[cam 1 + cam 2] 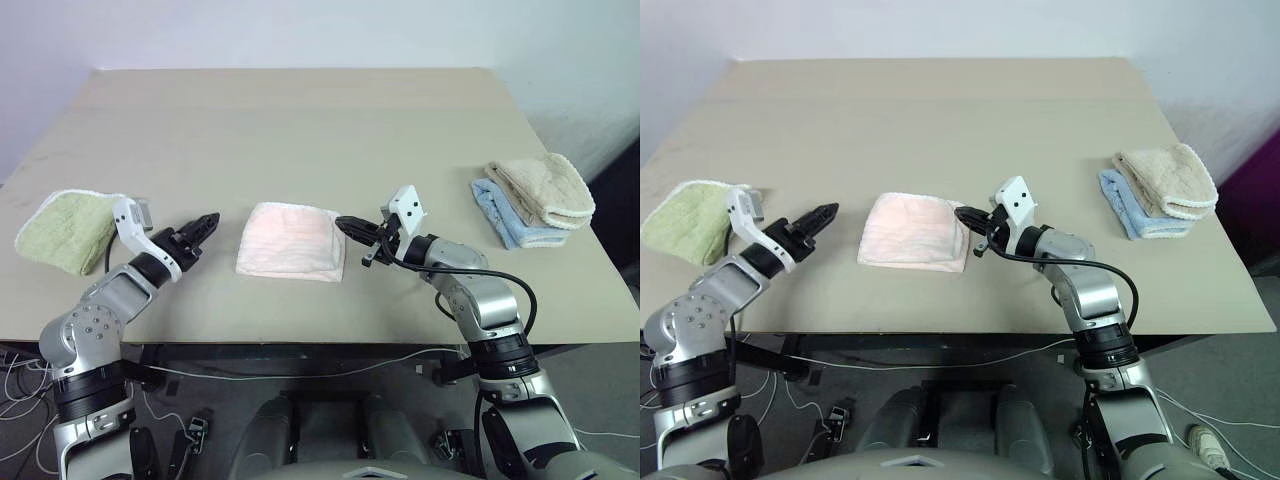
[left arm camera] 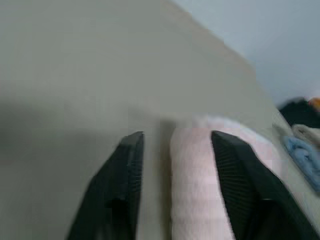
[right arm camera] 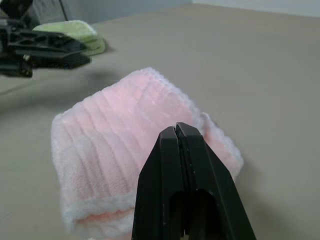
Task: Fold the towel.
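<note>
A wide beige table (image 1: 300, 120) fills most of the head views, with a pale wall behind it along the top of the frame and cables on the floor below its near edge.

The towel (image 1: 292, 240) lies folded near the middle of the frame, slightly below centre, flat on the table. It is a compact, roughly rectangular pink pad with white edging. Its long axis runs left to right across the frame, about parallel to the table's near edge. Its lower edge is wider than its upper edge, and its right side slants down toward the lower right. In the right wrist view the layers stack on one another, with the white stitched rim showing along the edges.

The left gripper (image 1: 203, 227) hovers left of centre, apart from the towel's left edge, pointing toward the towel and slightly up the frame. In the left wrist view its two black fingers (image 2: 125, 180) stand parted, with nothing between them but the table and the towel's end beyond.

The right gripper (image 1: 347, 224) sits just at the towel's upper right corner, pointing left. Its fingers (image 3: 185, 175) are pressed together with no cloth between them. Whether the tips touch the towel cannot be told.

A light green folded towel (image 1: 68, 228) lies at the far left of the frame, near the left arm. At the right, a beige folded towel (image 1: 542, 187) rests on a blue folded towel (image 1: 505, 214), well apart from the pink one.
</note>
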You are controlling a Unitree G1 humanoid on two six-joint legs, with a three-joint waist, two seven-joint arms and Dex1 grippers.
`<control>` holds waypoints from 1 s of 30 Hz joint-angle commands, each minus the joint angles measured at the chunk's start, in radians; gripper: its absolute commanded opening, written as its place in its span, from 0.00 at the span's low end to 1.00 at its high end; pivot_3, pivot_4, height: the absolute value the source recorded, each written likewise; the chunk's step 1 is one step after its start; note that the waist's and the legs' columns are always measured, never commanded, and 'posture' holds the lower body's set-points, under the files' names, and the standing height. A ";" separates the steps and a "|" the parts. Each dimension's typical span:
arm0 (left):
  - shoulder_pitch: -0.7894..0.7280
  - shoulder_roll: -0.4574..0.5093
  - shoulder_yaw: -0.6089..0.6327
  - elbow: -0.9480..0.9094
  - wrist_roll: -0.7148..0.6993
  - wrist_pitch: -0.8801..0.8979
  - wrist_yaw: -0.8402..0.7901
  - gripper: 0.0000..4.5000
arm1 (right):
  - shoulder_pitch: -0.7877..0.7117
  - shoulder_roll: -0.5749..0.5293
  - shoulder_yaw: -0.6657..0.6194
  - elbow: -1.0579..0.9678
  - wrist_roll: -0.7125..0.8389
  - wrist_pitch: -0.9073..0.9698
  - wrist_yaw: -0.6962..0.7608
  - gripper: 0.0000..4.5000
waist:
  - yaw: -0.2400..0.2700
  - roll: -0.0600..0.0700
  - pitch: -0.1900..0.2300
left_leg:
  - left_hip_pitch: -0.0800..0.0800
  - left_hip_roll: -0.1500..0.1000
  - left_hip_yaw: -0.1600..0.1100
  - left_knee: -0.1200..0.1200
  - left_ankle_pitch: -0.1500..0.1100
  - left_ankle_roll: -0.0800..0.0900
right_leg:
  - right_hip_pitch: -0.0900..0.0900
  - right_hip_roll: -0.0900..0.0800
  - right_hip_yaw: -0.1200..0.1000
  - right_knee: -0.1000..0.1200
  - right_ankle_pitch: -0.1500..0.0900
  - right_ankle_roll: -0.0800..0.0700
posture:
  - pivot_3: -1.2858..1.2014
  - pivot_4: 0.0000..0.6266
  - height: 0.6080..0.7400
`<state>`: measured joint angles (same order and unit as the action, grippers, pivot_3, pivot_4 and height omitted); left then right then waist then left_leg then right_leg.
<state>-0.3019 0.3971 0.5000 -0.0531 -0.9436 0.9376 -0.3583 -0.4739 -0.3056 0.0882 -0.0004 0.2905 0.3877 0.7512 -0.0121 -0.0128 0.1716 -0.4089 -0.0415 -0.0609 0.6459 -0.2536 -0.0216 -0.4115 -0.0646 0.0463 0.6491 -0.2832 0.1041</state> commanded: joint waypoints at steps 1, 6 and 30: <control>-0.009 -0.031 0.059 0.011 -0.126 0.064 0.046 0.77 | 0.001 -0.010 -0.023 -0.053 0.018 -0.014 -0.005 0.00 | -0.001 0.000 0.000 | 0.000 0.000 0.000 0.000 0.000 0.000 | 0.000 0.000 0.000 0.000 0.000 0.000 | 0.52 0.24 1.00; -0.004 -0.061 0.025 0.001 -0.177 0.143 0.121 1.00 | 0.007 -0.010 -0.027 -0.068 0.021 -0.014 -0.017 0.00 | -0.002 0.000 0.000 | 0.000 0.000 0.000 0.000 0.000 0.000 | 0.000 0.000 0.000 0.000 0.000 0.000 | 0.52 0.24 1.00; 0.051 -0.204 -0.057 -0.050 -0.354 0.262 0.320 0.72 | 0.063 -0.057 -0.070 -0.153 0.053 0.017 -0.066 0.00 | 0.004 0.000 0.000 | 0.001 -0.001 0.000 0.000 0.000 0.000 | 0.001 0.000 0.000 0.000 0.000 0.000 | 0.52 0.24 1.00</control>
<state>-0.2540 0.2022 0.4549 -0.0981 -1.2575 1.1939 -0.0457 -0.4065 -0.3584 0.0313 -0.1080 0.3291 0.4089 0.6891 -0.0083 -0.0127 0.1712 -0.4083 -0.0426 -0.0610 0.6462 -0.2536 -0.0218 -0.4103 -0.0648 0.0465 0.6487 -0.2832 0.1040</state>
